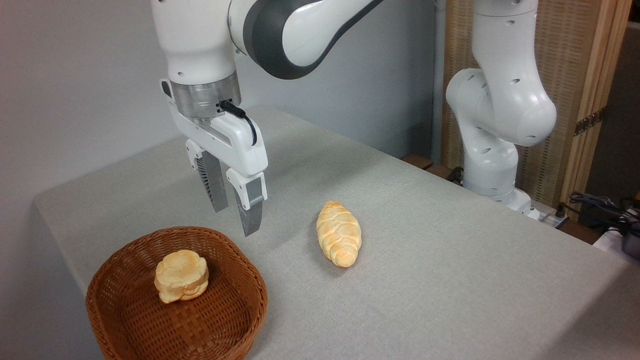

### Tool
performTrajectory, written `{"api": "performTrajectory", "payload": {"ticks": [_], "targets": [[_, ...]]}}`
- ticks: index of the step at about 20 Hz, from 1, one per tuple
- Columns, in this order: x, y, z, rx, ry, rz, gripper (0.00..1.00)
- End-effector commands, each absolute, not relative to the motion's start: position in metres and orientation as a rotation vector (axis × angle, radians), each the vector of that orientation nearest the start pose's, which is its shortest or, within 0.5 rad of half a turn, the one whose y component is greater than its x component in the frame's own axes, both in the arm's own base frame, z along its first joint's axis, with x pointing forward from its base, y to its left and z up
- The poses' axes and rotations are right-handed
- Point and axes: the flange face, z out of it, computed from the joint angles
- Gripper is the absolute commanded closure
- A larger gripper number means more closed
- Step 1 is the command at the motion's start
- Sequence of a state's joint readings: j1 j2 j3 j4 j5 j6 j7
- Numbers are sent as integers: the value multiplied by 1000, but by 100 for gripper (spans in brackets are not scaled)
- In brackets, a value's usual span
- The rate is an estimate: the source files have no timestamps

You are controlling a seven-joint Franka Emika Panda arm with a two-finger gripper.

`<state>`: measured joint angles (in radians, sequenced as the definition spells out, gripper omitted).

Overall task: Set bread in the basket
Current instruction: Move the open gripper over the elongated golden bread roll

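Gripper [235,220]: jaws apart, empty, seemingly hanging above the basket's far rim | bread [339,233]: right of gripper, ridges up, open table [450,260] all round, clear of every edge | basket [177,300]: below-left of gripper, near table's front-left edge, holds one small round bun [181,275].

You've got a grey cloth-covered table [425,240]. Two items sit directly on it: the basket [125,320] just below-left of the gripper [235,215], rim near the fingertips, and the bread [338,233] flat, ridged side up, to the gripper's right, apart from the basket.
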<state>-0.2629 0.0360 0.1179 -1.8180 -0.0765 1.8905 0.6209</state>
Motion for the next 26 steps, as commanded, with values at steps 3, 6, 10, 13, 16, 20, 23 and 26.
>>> {"api": "performTrajectory", "payload": {"ticks": [3,6,10,13,16,20,23,26], "targets": [[564,-92,526,-2982,1167,-61,0],[564,-92,527,-2983,1165,-64,0],[562,-97,526,-2976,1185,-51,0],[558,-99,527,-2979,1183,-48,0],[549,-91,539,-2984,1171,-72,0],[528,-79,536,-2997,1159,-29,0],[512,-58,526,-3035,1122,60,0],[499,-55,498,-3050,1129,166,0]]}}
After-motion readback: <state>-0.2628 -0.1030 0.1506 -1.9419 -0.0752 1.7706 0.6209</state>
